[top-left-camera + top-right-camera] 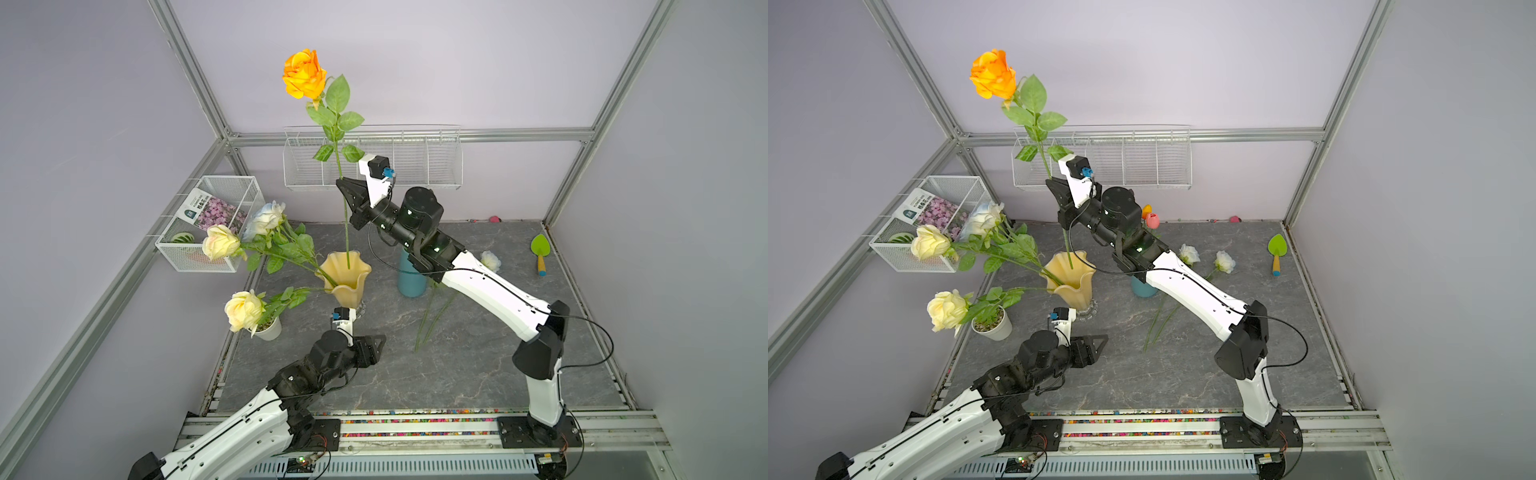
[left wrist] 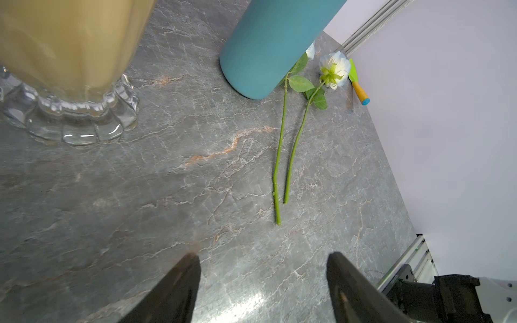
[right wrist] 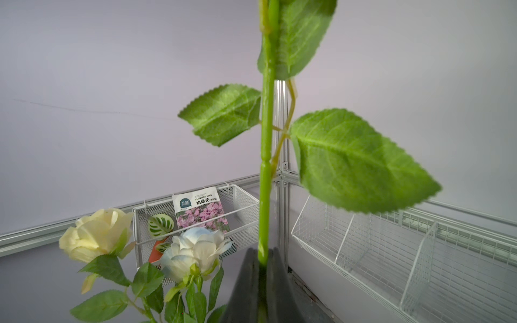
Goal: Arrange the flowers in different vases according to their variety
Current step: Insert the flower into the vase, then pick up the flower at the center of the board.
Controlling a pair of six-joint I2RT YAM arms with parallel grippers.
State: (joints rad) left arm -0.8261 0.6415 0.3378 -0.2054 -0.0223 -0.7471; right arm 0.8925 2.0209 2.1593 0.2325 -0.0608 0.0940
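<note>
- Orange rose [image 1: 304, 74] is standing upright, stem pinched in the right gripper [image 1: 343, 183], lower end dipping into the amber vase [image 1: 345, 274].
- Left gripper [image 2: 263, 257] is hovering open and empty beside that vase.

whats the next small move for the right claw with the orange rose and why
Probably lower the right claw straight down a little. It is shut on the orange rose, and in both top views the stem's lower end sits only just inside the amber vase, so letting go might tip it out.
</note>
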